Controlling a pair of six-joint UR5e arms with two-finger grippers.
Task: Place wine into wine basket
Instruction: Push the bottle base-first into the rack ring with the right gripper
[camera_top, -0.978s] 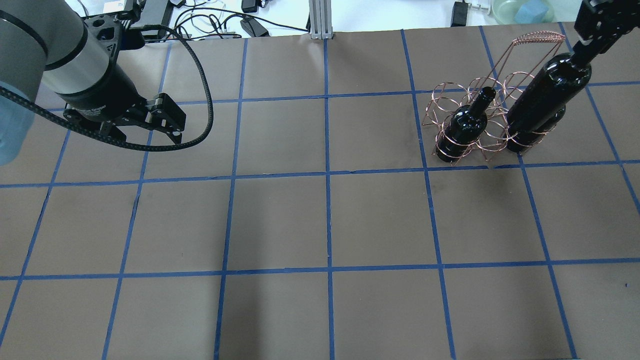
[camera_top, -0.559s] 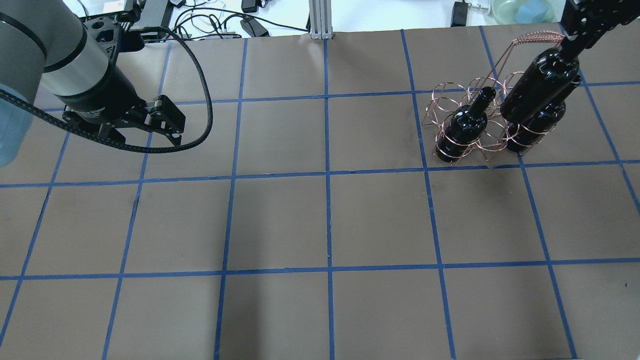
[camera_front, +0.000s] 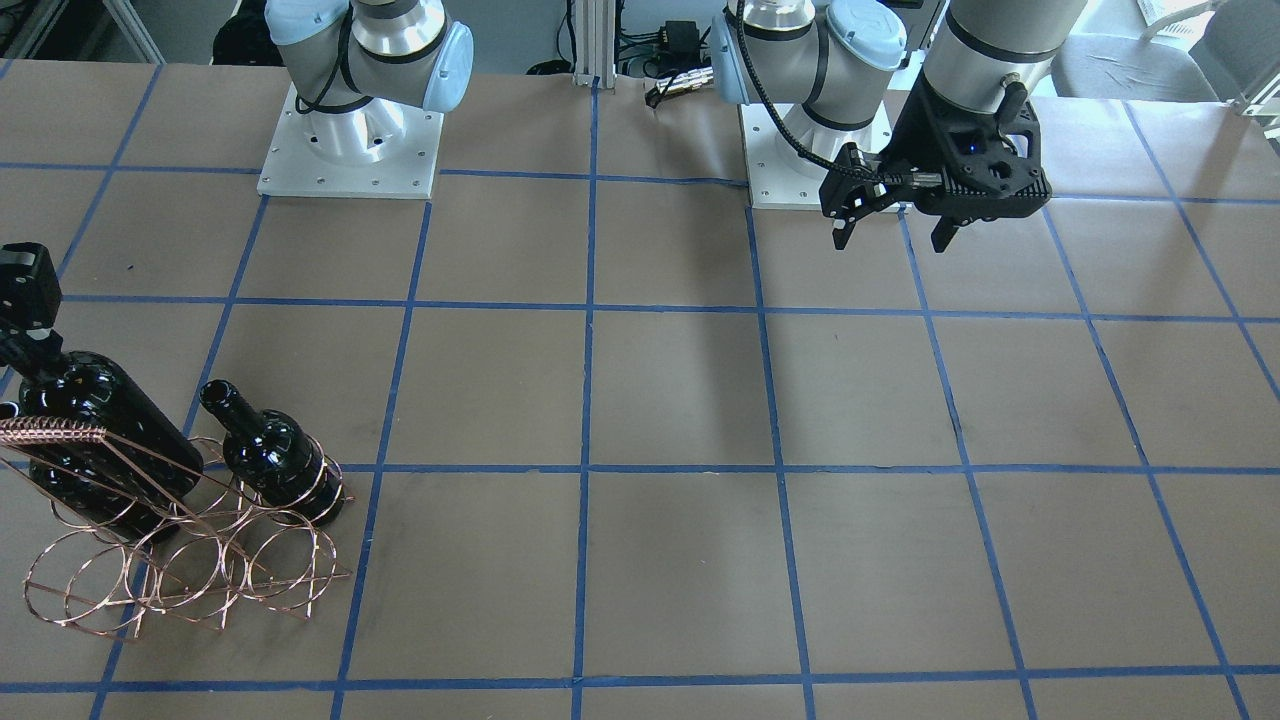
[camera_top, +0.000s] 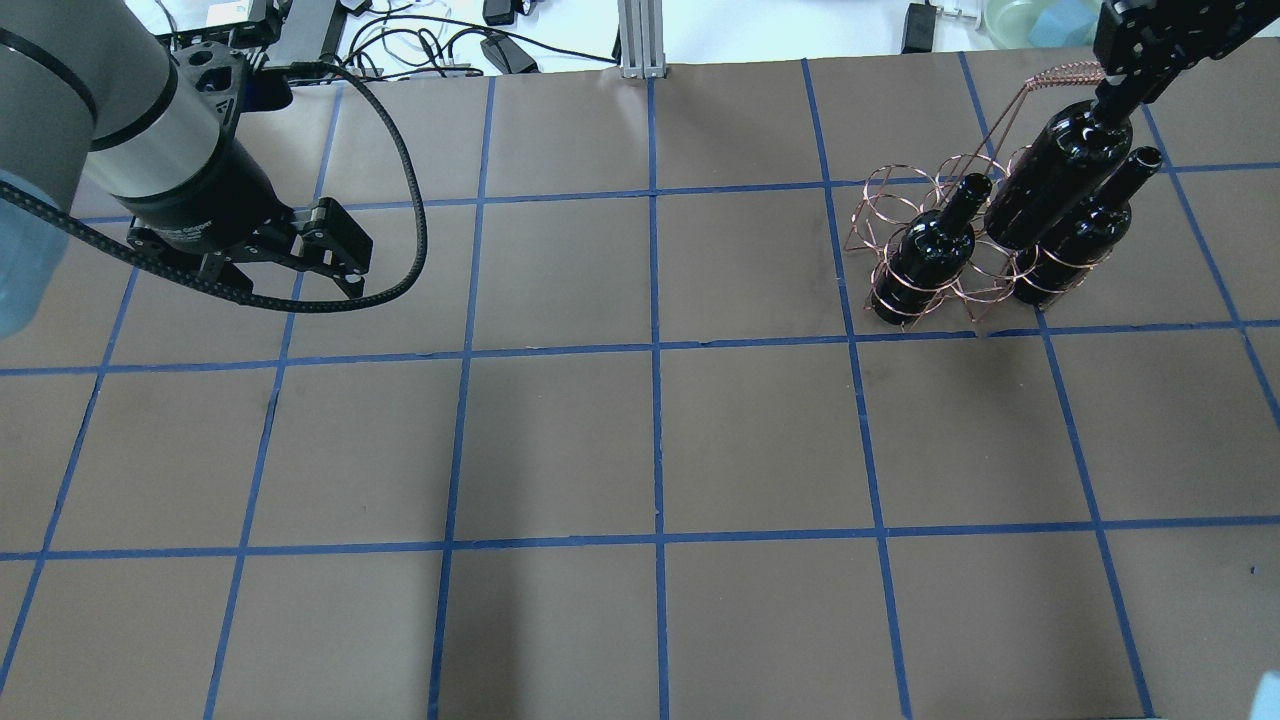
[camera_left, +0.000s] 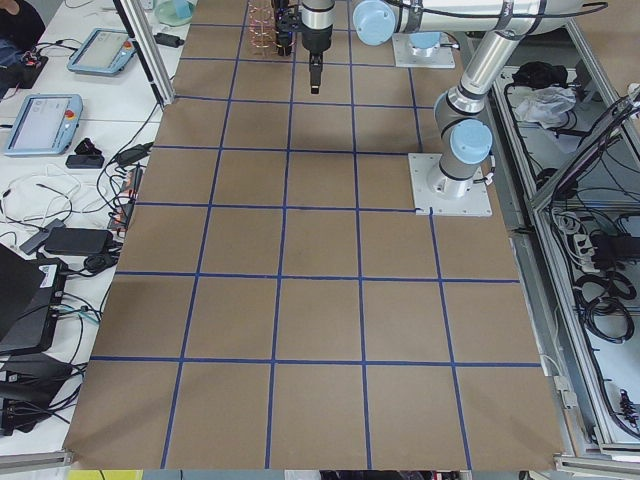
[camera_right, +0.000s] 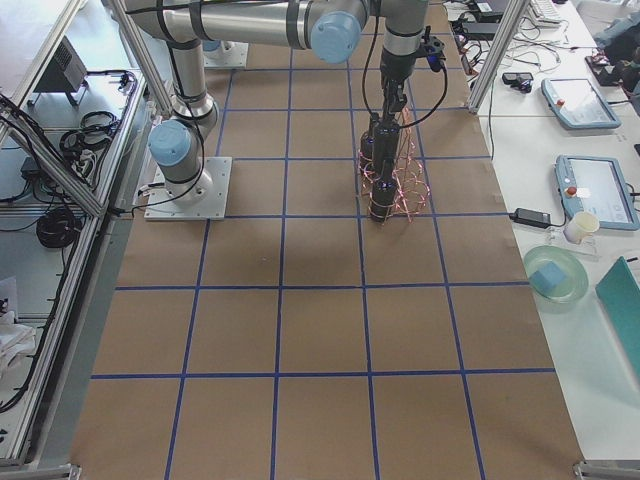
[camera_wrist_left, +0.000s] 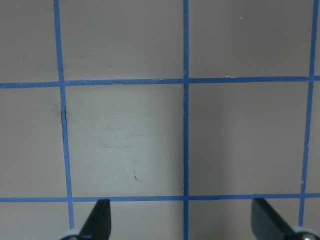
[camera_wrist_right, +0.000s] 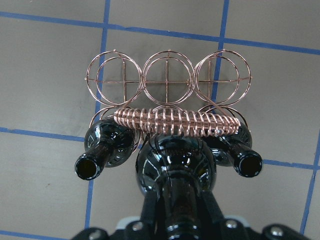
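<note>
The copper wire wine basket stands at the far right of the table; it also shows in the front view and the right wrist view. Two black wine bottles stand in its near row, one at the left end and one at the right end. My right gripper is shut on the neck of a third wine bottle. It hangs upright above the near middle ring, between the other two. My left gripper is open and empty over bare table, far to the left.
The basket's twisted handle runs just beyond the held bottle's shoulder. The basket's far row of three rings holds nothing. Cables and boxes lie past the table's far edge. A blue tape grid covers the brown table.
My right gripper has carried the held bottle leftward, off the right-end bottle and over the middle ring, uncovering that bottle's neck. The left arm has barely moved.
</note>
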